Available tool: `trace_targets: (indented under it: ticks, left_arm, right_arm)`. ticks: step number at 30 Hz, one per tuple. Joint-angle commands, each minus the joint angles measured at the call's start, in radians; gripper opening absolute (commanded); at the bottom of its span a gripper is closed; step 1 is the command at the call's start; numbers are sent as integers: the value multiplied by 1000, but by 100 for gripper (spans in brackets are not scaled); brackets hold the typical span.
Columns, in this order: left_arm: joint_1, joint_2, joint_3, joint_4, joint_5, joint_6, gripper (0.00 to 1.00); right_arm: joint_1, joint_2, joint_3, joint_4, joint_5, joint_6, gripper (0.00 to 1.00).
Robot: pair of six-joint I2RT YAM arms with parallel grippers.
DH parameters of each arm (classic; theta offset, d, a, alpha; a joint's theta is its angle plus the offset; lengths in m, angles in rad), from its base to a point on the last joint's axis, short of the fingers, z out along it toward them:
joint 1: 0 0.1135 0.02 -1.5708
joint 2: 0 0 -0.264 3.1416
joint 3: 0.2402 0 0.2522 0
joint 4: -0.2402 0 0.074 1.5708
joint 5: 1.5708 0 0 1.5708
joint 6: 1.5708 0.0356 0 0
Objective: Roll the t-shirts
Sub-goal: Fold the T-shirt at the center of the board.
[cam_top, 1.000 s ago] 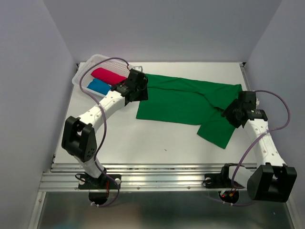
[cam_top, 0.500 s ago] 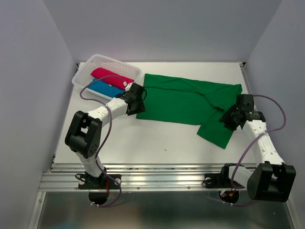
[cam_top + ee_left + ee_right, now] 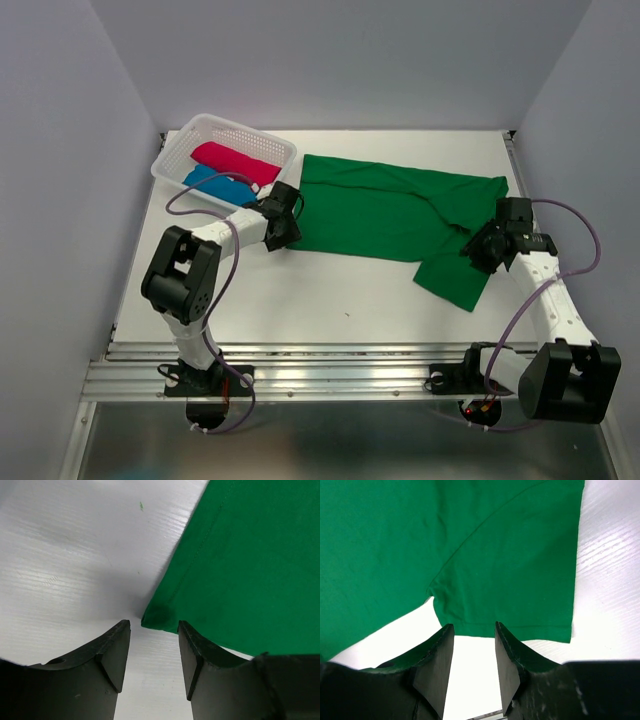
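Observation:
A bright green t-shirt lies spread flat across the middle of the table. My left gripper is open and empty, low at the shirt's near-left corner; in the left wrist view that corner lies just ahead of the gap between the fingers. My right gripper is open and empty at the sleeve on the right; in the right wrist view the sleeve hem lies just beyond the fingertips. A crimson-pink t-shirt and a blue t-shirt lie rolled in the basket.
A white perforated basket stands at the table's back left corner, close behind my left arm. Grey walls close in the table on the left, back and right. A metal rail runs along the near edge.
My left gripper has moved from over the shirt's upper left edge near the basket down towards me, to the shirt's near-left corner. The right gripper has shifted slightly. The shirt has not moved.

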Motion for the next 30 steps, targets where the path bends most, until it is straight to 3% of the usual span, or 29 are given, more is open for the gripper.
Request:
trace_targets:
  ticks: [1, 9, 14, 17, 18, 22, 30]
  left_arm:
    - [-3, 11, -16, 27, 26, -20, 53]
    - [-4, 33, -20, 49, 29, -14, 40]
    - [-3, 37, -19, 61, 33, -3, 38]
    - [-3, 42, -13, 61, 32, 7, 15]
    - [-3, 33, -10, 60, 30, 12, 0]
    - [-3, -21, -4, 46, 20, 27, 0]
    - [-3, -94, 36, 4, -19, 58, 0]
  right_arm:
    - [-3, -35, 18, -16, 26, 17, 45]
    - [-3, -72, 10, -79, 79, 75, 51]
    - [-3, -79, 5, -88, 81, 101, 52]
    - [-3, -86, 5, -96, 87, 112, 52]
    - [-3, -90, 7, -108, 99, 115, 52]
    - [-3, -98, -2, -134, 107, 109, 48]
    - [-3, -99, -56, -272, 60, 273, 52]
